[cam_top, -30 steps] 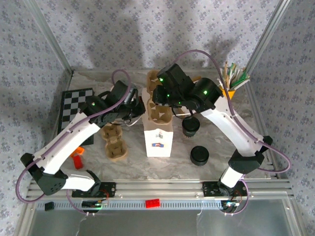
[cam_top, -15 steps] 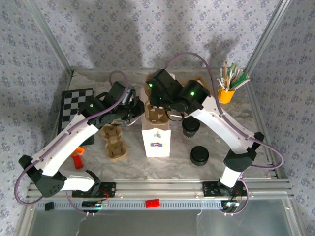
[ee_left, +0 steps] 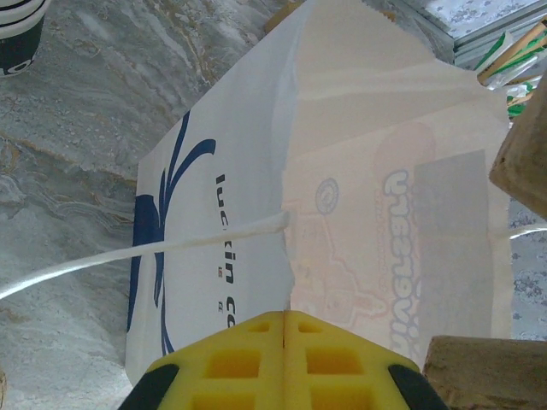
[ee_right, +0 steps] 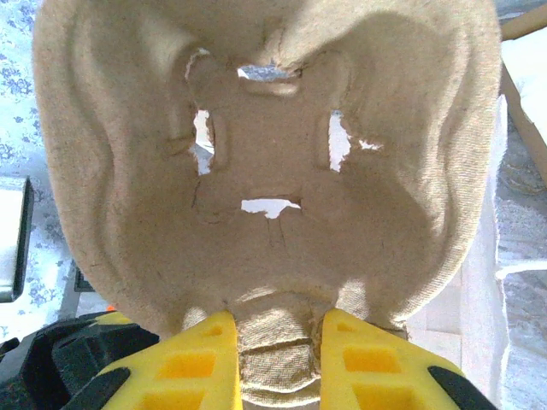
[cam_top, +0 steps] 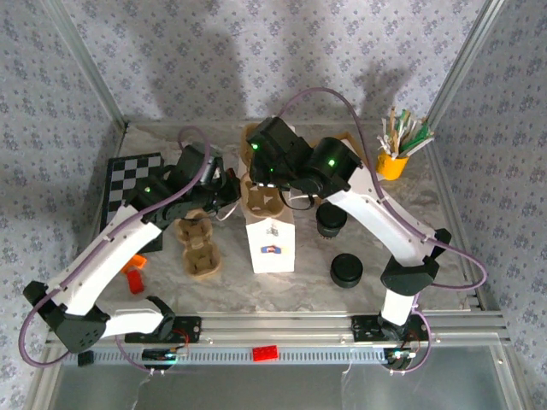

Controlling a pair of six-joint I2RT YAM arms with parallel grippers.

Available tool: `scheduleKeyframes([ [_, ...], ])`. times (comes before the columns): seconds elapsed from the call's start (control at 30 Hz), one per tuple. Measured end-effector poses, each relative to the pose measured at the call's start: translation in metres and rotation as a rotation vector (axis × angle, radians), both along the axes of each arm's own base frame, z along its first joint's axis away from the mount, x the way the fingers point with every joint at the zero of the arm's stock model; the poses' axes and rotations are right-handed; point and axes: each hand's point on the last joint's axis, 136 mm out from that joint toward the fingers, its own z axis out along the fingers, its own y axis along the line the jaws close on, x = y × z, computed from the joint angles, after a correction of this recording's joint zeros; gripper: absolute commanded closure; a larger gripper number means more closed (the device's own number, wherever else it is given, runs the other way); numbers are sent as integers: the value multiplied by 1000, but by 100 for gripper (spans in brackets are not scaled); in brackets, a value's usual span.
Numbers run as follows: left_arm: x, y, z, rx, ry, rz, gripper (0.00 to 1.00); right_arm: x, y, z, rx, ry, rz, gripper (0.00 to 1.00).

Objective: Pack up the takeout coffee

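Black-and-white checkerboard mat [cam_top: 128, 181] far left, flat on the marbled table [cam_top: 299, 295], with a small orange block [cam_top: 132, 275] near its front corner. Next along, the left gripper [ee_left: 286, 329]: yellow fingers [ee_left: 231, 359] pressed flat together, nipping the top edge of the white paper bag [cam_top: 273, 248]. Printed outer face to one side of the pinch, pale inner face to the other, and a white handle strip [ee_left: 171, 248] trailing off across the marble. Nearer the front, a spare stack of brown trays [cam_top: 197, 248] on the table, just left of the bag and apart from it. Centre now: bag upright, mouth up, and right over that mouth the pulp tray [cam_top: 261, 198], only the nearer well open to the overhead camera. Hard to tell whether touching the bag's rim or hanging just above it. Right gripper [ee_right: 275, 342] set narrow, closed on the bridge between the tray's two wells, one yellow finger on either side, carrying the tray clear of the table. On to the right: the lidded cup [cam_top: 331, 220], black top up, standing on the marble just beside the bag and apart from the tray. Nearer the front edge, a low stack of black lids [cam_top: 346, 270], close to the cup but not touching. Far right, back corner, a yellow pot [cam_top: 391, 164] bristling with sticks and straws.
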Motion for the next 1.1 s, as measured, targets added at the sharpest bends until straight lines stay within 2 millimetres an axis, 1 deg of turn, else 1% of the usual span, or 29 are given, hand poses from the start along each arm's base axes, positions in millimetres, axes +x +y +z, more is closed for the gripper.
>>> scheduleKeyframes([
  [0.2, 0, 1, 1, -9, -6, 2, 100, 0, 2, -1, 7, 12, 3, 78],
  [0.33, -1, 2, -1, -6, 1, 4, 100, 3, 0, -15, -15, 30, -12, 78],
  [0.57, 0, 0, 2, -19, -6, 0, 100, 6, -6, -38, -88, 49, -37, 78],
  [0.83, -1, 0, 3, -23, -5, -2, 100, 10, -16, -42, -135, 28, -72, 78],
  [1.1, -1, 0, 4, -28, -4, 2, 99, 2, -17, -50, -173, 38, -71, 78],
])
